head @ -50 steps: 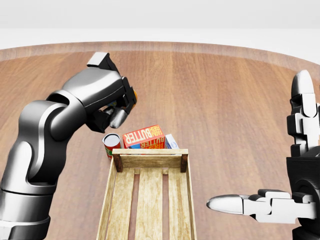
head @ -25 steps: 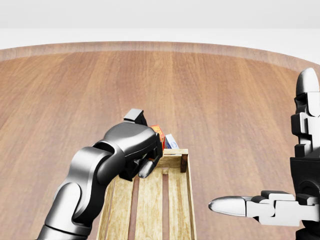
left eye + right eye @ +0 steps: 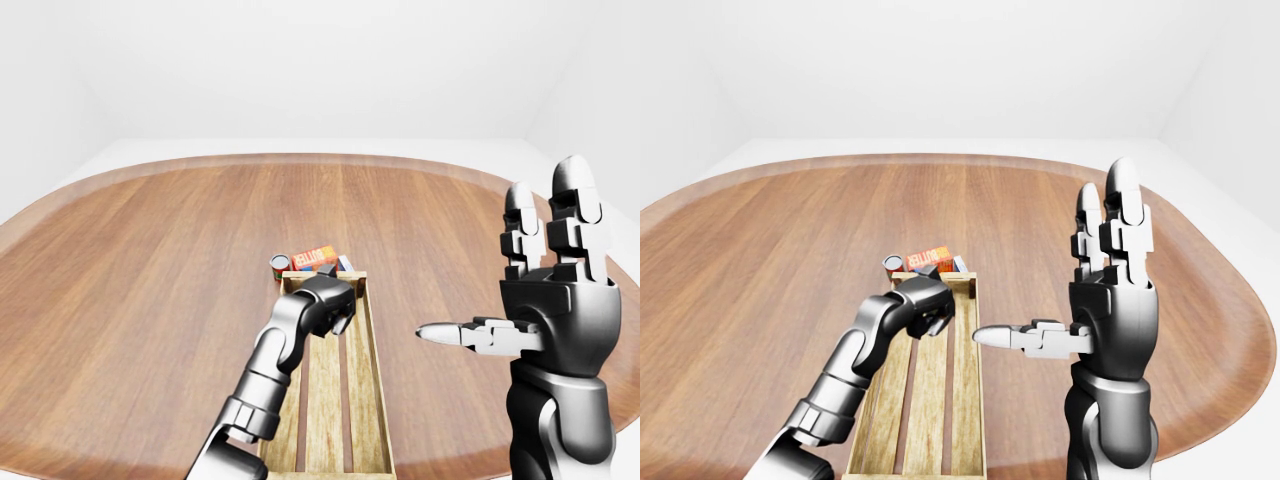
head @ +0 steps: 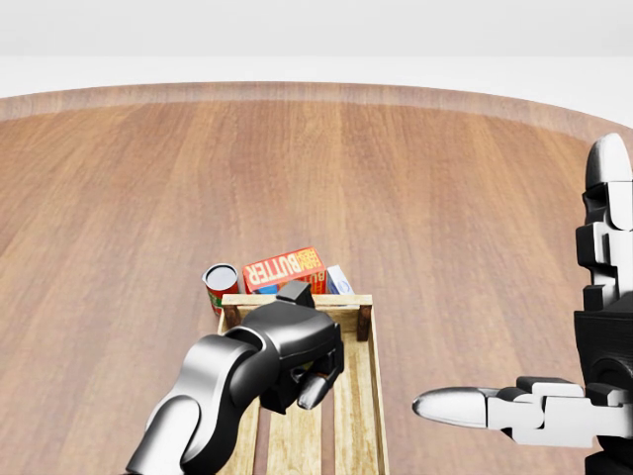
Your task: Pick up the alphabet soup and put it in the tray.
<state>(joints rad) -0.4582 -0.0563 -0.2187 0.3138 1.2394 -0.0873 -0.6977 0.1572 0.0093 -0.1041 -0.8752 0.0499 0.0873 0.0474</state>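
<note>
I judged the alphabet soup [image 4: 220,285] a rigid, slick can, best gripped round its upright sides; it was in my left hand, over the tray [image 4: 358,396]. My left hand [image 4: 297,364] was curled round the can; my right hand [image 4: 584,391] was spread wide.

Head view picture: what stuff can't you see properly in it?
- Left hand: fingers curl under the palm, so open or shut is unclear.
- Tray: near end cut off by the bottom edge; the left arm covers its left side.
- Blue-and-white box: mostly hidden behind the butter box and tray wall.
- Can behind the tray: label too small to read.
- Right hand: cut off by the right edge.
</note>
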